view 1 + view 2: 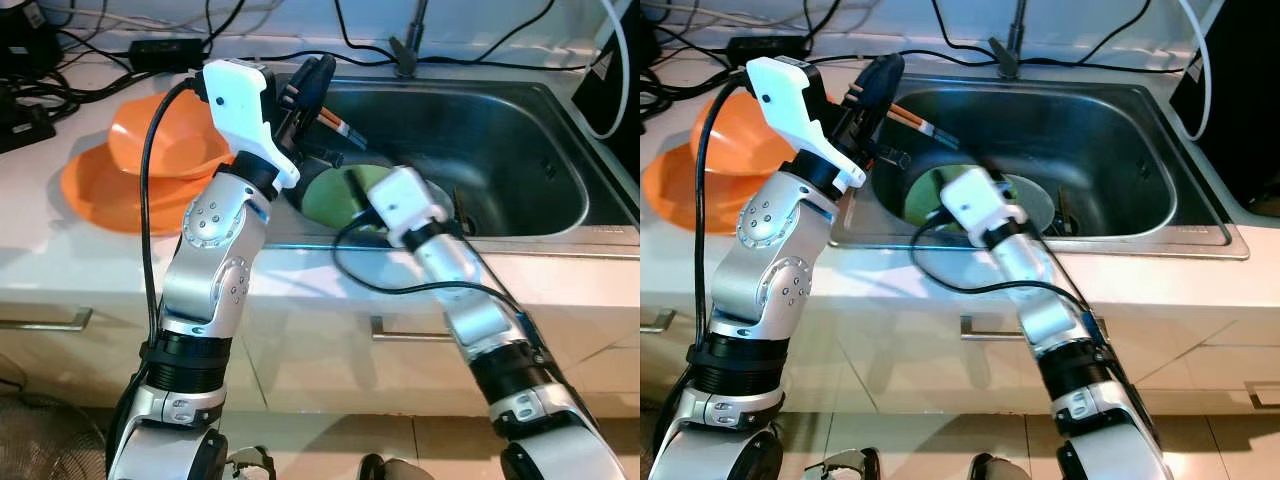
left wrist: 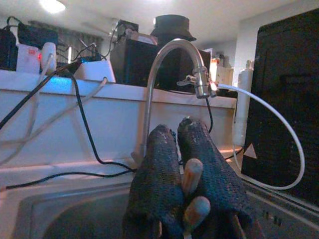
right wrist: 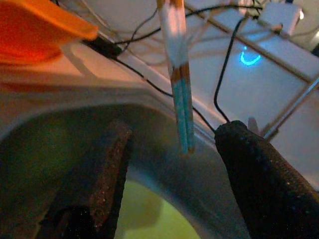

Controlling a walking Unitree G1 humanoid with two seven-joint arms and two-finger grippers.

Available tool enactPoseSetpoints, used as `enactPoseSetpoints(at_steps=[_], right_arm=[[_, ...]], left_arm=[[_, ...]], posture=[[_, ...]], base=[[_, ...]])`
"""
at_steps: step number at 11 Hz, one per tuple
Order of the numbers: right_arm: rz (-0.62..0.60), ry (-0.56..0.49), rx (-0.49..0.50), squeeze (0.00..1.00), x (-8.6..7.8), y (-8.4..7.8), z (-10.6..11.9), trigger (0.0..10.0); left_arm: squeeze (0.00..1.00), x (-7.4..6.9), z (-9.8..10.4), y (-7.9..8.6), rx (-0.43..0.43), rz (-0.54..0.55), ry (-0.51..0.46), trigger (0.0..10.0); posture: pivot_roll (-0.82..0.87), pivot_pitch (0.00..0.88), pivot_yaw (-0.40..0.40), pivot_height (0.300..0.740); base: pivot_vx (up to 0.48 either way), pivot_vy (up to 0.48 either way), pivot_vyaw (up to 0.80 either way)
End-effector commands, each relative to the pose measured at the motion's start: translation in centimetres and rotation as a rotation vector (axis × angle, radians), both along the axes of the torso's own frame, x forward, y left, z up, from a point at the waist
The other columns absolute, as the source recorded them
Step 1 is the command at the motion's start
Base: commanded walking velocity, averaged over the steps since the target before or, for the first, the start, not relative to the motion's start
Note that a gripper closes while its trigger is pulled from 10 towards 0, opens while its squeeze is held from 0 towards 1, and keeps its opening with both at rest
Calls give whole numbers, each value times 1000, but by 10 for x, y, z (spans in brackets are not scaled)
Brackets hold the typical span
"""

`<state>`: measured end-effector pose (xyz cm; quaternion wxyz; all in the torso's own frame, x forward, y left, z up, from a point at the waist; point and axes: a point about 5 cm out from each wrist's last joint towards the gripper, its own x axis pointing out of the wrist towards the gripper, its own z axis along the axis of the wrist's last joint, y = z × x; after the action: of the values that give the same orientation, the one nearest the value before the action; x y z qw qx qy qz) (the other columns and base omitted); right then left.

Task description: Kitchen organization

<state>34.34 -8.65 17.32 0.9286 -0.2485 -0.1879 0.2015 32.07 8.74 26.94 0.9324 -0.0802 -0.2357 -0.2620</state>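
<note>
A pair of chopsticks (image 1: 342, 127) with orange, white and teal bands sticks out over the left side of the steel sink (image 1: 500, 150). My left gripper (image 1: 312, 78) is shut on them, and their butt ends (image 2: 192, 175) show between its fingers. A green plate (image 1: 325, 195) lies on the sink floor. My right gripper (image 3: 174, 184) points about level above the sink, well over that plate (image 3: 149, 219), open with nothing between its fingers. The chopstick tips (image 3: 180, 99) hang above and between those fingers.
An orange bowl (image 1: 165, 140) rests on an orange plate (image 1: 100, 195) on the counter left of the sink. The faucet (image 2: 169, 55) rises behind the sink. Black cables and adapters (image 1: 160, 48) run along the back. A black appliance (image 1: 1240, 100) stands at the right.
</note>
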Motion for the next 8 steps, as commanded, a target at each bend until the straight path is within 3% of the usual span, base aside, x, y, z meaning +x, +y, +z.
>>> enactPoseSetpoints(at_steps=[1, 5, 8], right_arm=[[23, -20, -6, 0, 1, 4, 6, 10000], [35, -26, -13, 0, 4, 12, 7, 10000], [9, -21, -7, 0, 8, 12, 7, 10000]], left_arm=[[0, -3, -1, 0, -9, -22, 7, 10000], [0, -8, -10, -7, 13, -125, 69, 10000], [0, -11, -11, -7, 26, -143, 78, 10000]], posture=[[94, 80, -12, 740], [103, 60, -11, 740], [112, 47, -11, 740]], base=[[0, 0, 0], [0, 0, 0], [0, 0, 0]])
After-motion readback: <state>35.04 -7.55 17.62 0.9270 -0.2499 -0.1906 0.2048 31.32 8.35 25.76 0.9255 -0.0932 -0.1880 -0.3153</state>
